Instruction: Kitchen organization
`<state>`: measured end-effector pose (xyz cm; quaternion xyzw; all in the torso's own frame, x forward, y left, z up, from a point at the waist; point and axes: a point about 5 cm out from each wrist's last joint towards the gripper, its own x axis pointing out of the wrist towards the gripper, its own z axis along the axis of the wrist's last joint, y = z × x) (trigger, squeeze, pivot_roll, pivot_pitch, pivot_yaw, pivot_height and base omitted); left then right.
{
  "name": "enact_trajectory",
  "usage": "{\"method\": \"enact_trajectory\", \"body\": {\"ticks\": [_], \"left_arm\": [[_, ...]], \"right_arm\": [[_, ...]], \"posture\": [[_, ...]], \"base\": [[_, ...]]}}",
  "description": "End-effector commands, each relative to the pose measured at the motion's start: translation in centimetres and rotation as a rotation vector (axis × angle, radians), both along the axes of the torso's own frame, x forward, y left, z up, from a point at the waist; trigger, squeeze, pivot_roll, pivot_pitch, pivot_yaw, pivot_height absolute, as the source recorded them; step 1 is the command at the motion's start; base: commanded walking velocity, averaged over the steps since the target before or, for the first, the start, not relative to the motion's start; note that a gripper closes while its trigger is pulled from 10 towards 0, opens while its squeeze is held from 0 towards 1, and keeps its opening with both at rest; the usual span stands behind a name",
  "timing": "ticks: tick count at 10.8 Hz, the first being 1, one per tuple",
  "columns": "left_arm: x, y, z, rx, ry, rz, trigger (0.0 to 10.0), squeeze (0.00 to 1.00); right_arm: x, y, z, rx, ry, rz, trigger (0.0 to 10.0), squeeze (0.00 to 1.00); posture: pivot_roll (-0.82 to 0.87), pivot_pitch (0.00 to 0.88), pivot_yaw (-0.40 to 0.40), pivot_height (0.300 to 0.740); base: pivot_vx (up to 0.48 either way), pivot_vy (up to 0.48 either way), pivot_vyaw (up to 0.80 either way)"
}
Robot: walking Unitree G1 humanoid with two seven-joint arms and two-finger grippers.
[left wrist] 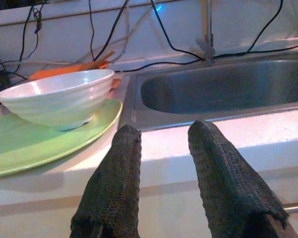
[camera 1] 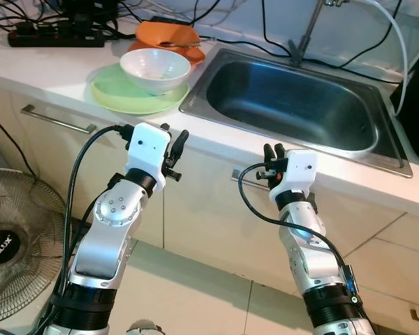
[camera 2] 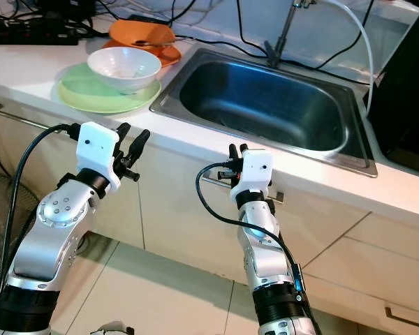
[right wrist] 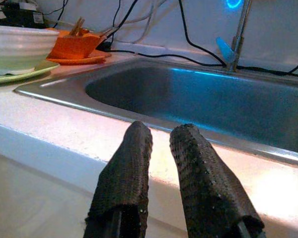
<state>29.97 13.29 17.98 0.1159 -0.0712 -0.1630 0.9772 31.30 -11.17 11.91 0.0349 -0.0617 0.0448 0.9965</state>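
Left gripper (camera 1: 176,149) raised in the centre-left of the head view, forearm angled up from the lower left, fingers pointing at the counter edge just below the green plate (camera 1: 119,92). In its wrist view the two fingers (left wrist: 114,173) stand apart with a clear gap, nothing between them. Right gripper (camera 1: 270,155) raised at centre frame, forearm rising from the lower right, tips just short of the counter front below the sink (camera 1: 377,150). Its fingers (right wrist: 126,163) are nearly together, a narrow slit between them, holding nothing.

Surface: white countertop (camera 1: 28,66) across the upper frame, steel sink set into it at upper right, faucet stem (camera 1: 306,31) behind the basin. White bowl (camera 1: 155,68) sits on the green plate, upper left, beside the sink rim. Orange dish (camera 1: 169,35) behind them, near the wall; black cables and a power strip (camera 1: 52,36) at the far upper left. Cabinet fronts with a bar handle (camera 1: 56,118) below the counter; tiled floor at the bottom; a fan (camera 1: 14,244) at lower left.

View differences: left eye view takes in much of the fan grille, right eye view catches just its edge. Right wrist view shows sticks standing in the orange dish (right wrist: 77,45) and a blue glare on the faucet
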Motion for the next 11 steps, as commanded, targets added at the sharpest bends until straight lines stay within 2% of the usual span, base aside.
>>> {"method": "enact_trajectory", "body": {"ticks": [1, 4, 6, 11], "left_arm": [[0.2, -0.2, 0.3, 0.003, -0.014, 0.004, 10.0, 0.0], [0.3, -0.2, 1.2, 0.022, -0.059, 0.004, 10.0, 0.0], [0.5, -0.3, 1.3, 0.016, -0.065, 0.004, 10.0, 0.0], [0.7, 0.0, 1.8, 0.012, -0.097, 0.024, 10.0, 0.0]], "right_arm": [[0.5, -0.5, 1.5, -0.002, -0.048, -0.012, 10.0, 0.0], [0.8, -0.6, 2.4, 0.003, -0.074, -0.019, 10.0, 0.0], [1.2, -0.7, 4.0, 0.011, -0.124, -0.025, 10.0, 0.0], [1.2, -0.8, 3.6, 0.01, -0.106, -0.03, 10.0, 0.0]], "posture": [[0.08, 0.041, -0.12, 0.719], [0.08, 0.036, -0.119, 0.719], [0.07, 0.034, -0.114, 0.719], [0.08, 0.035, -0.112, 0.719]], "base": [[0.0, 0.0, 0.0], [0.0, 0.0, 0.0], [0.0, 0.0, 0.0], [0.302, 0.0, 0.0]]}}
